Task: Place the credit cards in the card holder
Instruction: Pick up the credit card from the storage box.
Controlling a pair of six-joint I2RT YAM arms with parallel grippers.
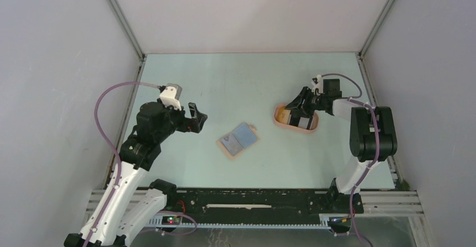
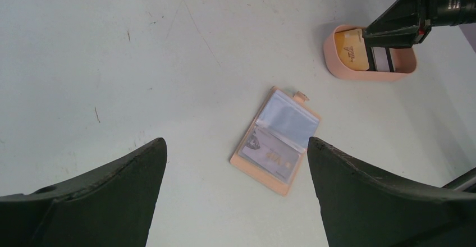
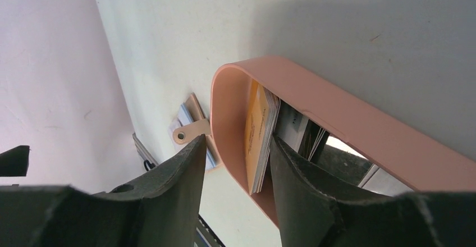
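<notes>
Reaching into peach-pink oval tray [image 1: 297, 129], mid-right | right gripper [image 1: 296, 111] jaws apart astride yellowish credit cards [image 3: 259, 135], likely to pinch; left gripper [image 1: 196, 118] wide open near unfolded tan card holder [image 1: 238, 139]

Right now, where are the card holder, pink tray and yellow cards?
card holder [image 2: 275, 141]: left wrist view, open centre.
pink tray [image 2: 370, 74]: left wrist view, front wall.
yellow cards [image 3: 253, 137]: right wrist view, face.

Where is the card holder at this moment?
In the top view the card holder lies open near the middle of the table, apart from the pink tray, to its left and lower in the picture.
</notes>
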